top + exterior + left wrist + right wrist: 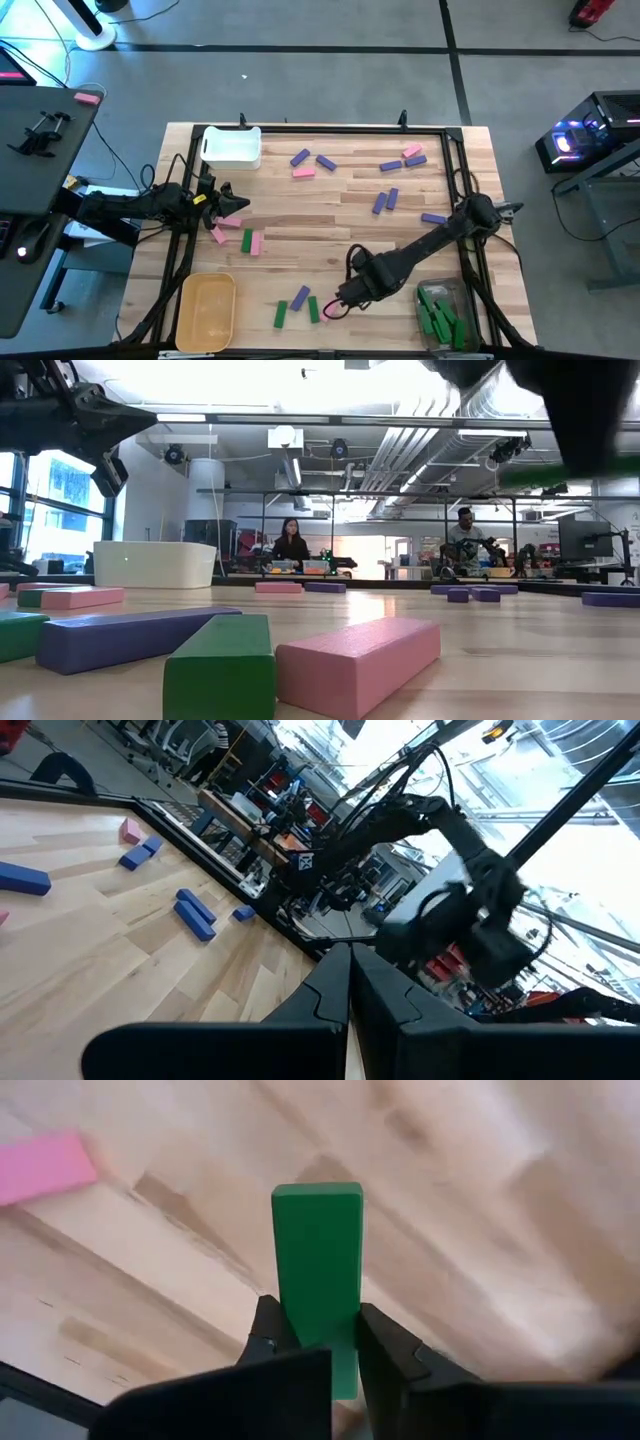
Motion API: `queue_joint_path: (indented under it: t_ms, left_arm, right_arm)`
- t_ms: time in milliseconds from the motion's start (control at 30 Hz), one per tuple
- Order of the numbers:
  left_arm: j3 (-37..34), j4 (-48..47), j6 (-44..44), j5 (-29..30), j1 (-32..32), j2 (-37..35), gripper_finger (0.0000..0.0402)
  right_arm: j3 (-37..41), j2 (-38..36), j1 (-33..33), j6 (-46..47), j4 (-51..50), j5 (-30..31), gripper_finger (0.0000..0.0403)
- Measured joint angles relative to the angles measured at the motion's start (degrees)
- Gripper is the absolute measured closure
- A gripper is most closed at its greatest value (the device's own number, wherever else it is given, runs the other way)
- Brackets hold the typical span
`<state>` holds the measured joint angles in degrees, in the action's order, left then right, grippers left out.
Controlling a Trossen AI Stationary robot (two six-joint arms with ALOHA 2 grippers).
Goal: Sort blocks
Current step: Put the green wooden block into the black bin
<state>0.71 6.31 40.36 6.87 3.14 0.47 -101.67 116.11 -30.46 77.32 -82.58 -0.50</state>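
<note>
Right wrist view: the right gripper (318,1342) clenches a green block (317,1270) above the wooden table (480,1230), with a pink block (45,1165) nearby. Farther off, the left gripper (222,197) waits closed and empty beside the white bin (232,146).

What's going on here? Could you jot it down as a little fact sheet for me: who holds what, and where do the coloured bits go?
Right gripper: shut on a green block, near the table's front edge.
Left gripper: shut, empty, waiting at the table's left side.
Clear bin: front right corner, holds several green blocks.
Yellow bin: front left corner, looks empty.
White bin: back left.
Loose blocks: purple, pink and green, scattered over the table.
</note>
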Motion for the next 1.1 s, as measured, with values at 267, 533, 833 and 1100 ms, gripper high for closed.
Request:
queue_joint_path:
  t_ms: [267, 533, 833, 1100]
  left_arm:
    - [0.0, 1.0, 0.1, -0.1, 0.0, -0.1, 0.04]
    - [0.0, 1.3, 0.0, 0.1, 0.0, 0.0, 0.04]
    - [0.0, 0.9, 0.0, 1.4, 0.0, 0.0, 0.04]
    - [0.0, 0.8, -0.6, 1.5, -0.1, 0.0, 0.04]
  right_arm:
    - [-1.8, -3.7, -8.0, 10.2, -7.9, -6.7, 0.0401]
    - [13.2, -15.0, -22.7, 44.4, 3.0, -11.9, 0.0402]
    - [31.6, -26.3, -26.9, 52.8, 20.7, -12.0, 0.0403]
    - [37.8, -26.4, -26.2, 48.3, 24.5, -16.9, 0.0387]
